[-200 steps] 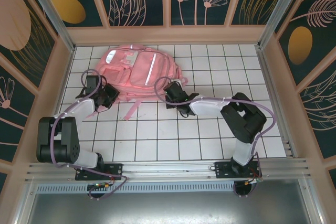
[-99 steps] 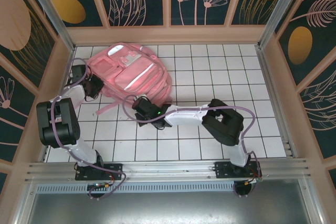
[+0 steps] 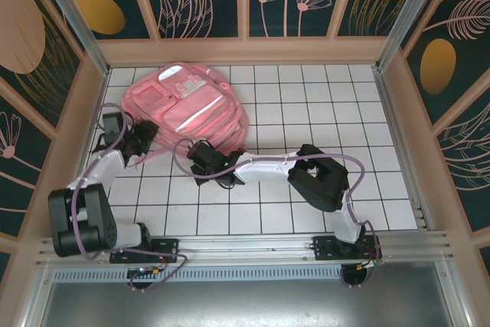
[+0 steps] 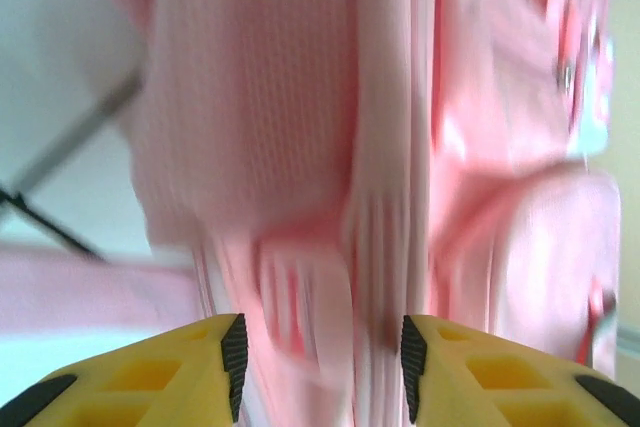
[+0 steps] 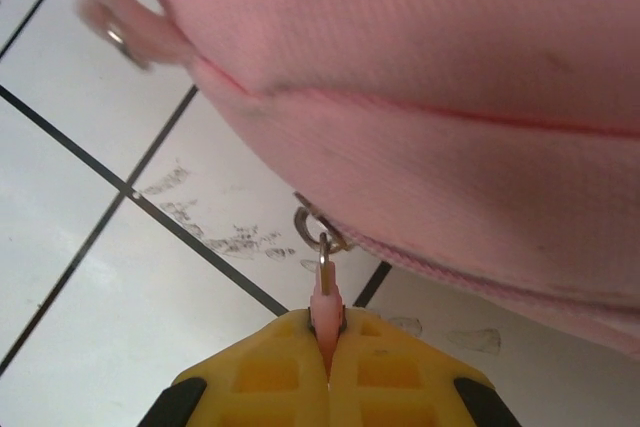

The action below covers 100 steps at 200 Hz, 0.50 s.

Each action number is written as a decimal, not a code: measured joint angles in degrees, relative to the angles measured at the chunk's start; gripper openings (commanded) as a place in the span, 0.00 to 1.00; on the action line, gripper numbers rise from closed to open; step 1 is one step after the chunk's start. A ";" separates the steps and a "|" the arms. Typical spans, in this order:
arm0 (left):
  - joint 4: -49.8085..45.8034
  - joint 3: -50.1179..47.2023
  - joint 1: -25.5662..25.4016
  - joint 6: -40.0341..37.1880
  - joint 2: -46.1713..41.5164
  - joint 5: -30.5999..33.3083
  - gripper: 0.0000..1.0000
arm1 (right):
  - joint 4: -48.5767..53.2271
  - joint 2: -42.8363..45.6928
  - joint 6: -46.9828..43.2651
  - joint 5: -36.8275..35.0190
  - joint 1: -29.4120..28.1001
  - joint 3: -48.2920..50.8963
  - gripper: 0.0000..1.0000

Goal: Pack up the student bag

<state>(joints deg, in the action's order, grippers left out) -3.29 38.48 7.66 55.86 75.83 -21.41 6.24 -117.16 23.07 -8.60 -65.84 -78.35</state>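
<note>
The student bag [image 3: 187, 109], a big pink backpack, lies front up and turned askew at the back left of the tiled table. My right gripper [image 3: 202, 155] is at its near edge. In the right wrist view this gripper [image 5: 327, 335] is shut on a pink zipper pull tab [image 5: 325, 305] that hangs from a metal ring [image 5: 318, 226] under the bag's seam [image 5: 450, 127]. My left gripper [image 3: 145, 138] is at the bag's left side. Its jaws [image 4: 321, 367] stand open, with blurred pink straps [image 4: 385, 197] running between and beyond them, not pinched.
The white tiled table [image 3: 306, 105] has tall, dark patterned walls in beige frames at the back, left and right; the left wall [image 3: 84, 112] is close to the left arm. A loose pink strap [image 3: 157, 153] trails onto the tiles. Free tiles lie to the right of the bag.
The bag has swung and slid to the left. My right gripper moved left along it, still shut on the pull tab. My left gripper has opened and let go of the fabric.
</note>
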 measured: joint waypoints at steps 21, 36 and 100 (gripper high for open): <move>2.27 -4.85 -5.68 4.92 -3.98 -1.99 0.51 | -0.42 0.00 0.00 0.52 0.17 0.26 0.00; 4.59 -7.76 -8.79 8.79 -6.54 -2.67 0.56 | -0.46 0.02 0.00 0.79 0.17 0.31 0.00; 12.90 -12.26 -15.98 18.73 -8.46 1.44 0.43 | -0.76 0.02 0.00 1.01 0.50 0.42 0.00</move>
<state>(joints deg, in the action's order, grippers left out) 9.61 26.22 -8.32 74.59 67.37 -19.97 5.48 -117.14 23.07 -7.60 -65.34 -77.93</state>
